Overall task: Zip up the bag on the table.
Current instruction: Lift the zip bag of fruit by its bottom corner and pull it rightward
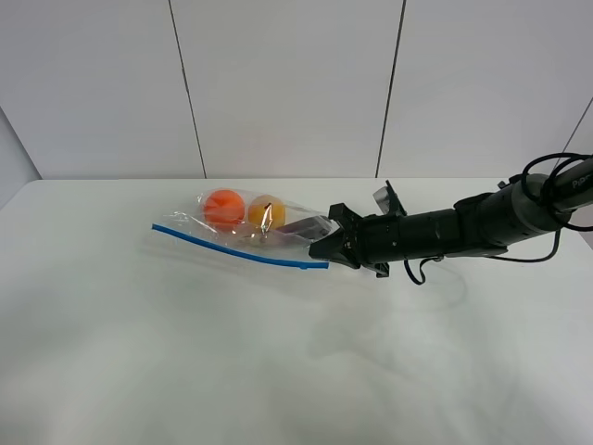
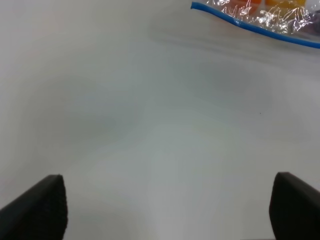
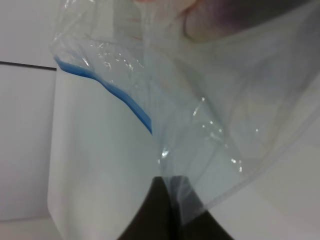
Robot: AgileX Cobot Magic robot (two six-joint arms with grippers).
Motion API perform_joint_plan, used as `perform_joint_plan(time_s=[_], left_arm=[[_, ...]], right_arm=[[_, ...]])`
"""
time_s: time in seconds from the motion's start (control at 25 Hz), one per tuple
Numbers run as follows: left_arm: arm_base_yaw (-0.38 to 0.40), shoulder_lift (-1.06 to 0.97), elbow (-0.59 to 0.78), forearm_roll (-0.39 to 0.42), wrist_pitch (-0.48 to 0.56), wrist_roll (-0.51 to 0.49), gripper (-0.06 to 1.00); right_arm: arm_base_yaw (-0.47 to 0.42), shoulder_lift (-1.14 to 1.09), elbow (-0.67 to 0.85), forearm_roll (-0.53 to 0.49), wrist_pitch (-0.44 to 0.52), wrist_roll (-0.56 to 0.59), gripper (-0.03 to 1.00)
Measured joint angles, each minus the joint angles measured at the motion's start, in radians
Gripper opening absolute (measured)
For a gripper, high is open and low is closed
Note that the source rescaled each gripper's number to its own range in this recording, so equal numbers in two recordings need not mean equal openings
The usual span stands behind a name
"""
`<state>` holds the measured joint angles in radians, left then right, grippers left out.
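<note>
The bag [image 1: 248,225] lies on the white table [image 1: 167,352] a little left of centre, its blue zip strip [image 1: 239,248] along the near edge. An orange ball [image 1: 223,206], a yellow-orange fruit [image 1: 266,211] and a dark shape show through the clear plastic. My right gripper [image 1: 326,248] reaches in from the right and is shut on the bag's right end. In the right wrist view the crinkly bag [image 3: 210,100] is pinched where the dark fingers meet, at the right gripper [image 3: 170,197]. My left gripper [image 2: 165,207] is open over bare table, well short of the bag [image 2: 265,17].
The right arm [image 1: 463,227] stretches low over the table from the right edge, with cables [image 1: 556,176] looping behind it. A white panelled wall [image 1: 296,83] stands behind the table's far edge.
</note>
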<state>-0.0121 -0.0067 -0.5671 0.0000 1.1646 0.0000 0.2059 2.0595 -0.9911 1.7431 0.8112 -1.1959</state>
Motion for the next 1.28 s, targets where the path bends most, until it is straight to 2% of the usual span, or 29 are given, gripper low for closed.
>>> perform_joint_plan(time_s=[0.2, 0.28, 0.36, 0.48, 0.52, 0.56, 0.64, 0.8, 0.92, 1.0, 1.08, 1.2, 1.28], left_arm=[[0.000, 0.000, 0.000, -0.005, -0.003, 0.000, 1.00], [0.000, 0.000, -0.003, -0.050, -0.008, 0.033, 1.00], [0.000, 0.000, -0.014, -0.135, -0.037, 0.138, 1.00], [0.000, 0.040, -0.019, -0.388, -0.151, 0.491, 1.00], [0.000, 0.060, -0.019, -0.488, -0.181, 0.688, 1.00], [0.000, 0.089, -0.020, -0.588, -0.197, 0.835, 1.00], [0.000, 0.153, -0.022, -0.763, -0.213, 1.197, 1.00], [0.000, 0.316, -0.022, -1.053, -0.218, 1.771, 1.00], [0.000, 0.458, -0.022, -1.250, -0.221, 2.008, 1.00], [0.000, 0.537, -0.022, -1.348, -0.217, 2.098, 1.00], [0.000, 0.636, -0.022, -1.390, -0.217, 2.178, 1.00], [0.000, 0.777, -0.021, -1.412, -0.229, 2.299, 1.00], [0.000, 0.852, -0.019, -1.474, -0.253, 2.392, 1.00]], right_arm=[[0.000, 0.000, 0.000, 0.000, 0.007, -0.002, 0.00], [0.000, 0.000, 0.000, 0.000, 0.012, -0.003, 0.00], [0.000, 0.000, 0.000, -0.002, 0.014, -0.008, 0.00], [0.000, 0.000, 0.000, -0.011, 0.015, -0.009, 0.00], [0.000, 0.000, 0.000, -0.013, 0.015, -0.009, 0.00], [0.000, 0.000, 0.000, -0.015, 0.021, -0.010, 0.00], [0.000, 0.000, 0.000, -0.020, 0.032, -0.010, 0.00], [0.000, 0.000, 0.000, -0.019, 0.064, -0.012, 0.00], [0.000, 0.000, 0.000, -0.019, 0.080, -0.026, 0.00], [0.000, 0.000, 0.000, -0.019, 0.082, -0.033, 0.00], [0.000, 0.000, 0.000, -0.019, 0.082, -0.036, 0.00], [0.000, 0.000, 0.000, -0.015, 0.084, -0.036, 0.00], [0.000, 0.000, 0.000, -0.014, 0.085, -0.036, 0.00]])
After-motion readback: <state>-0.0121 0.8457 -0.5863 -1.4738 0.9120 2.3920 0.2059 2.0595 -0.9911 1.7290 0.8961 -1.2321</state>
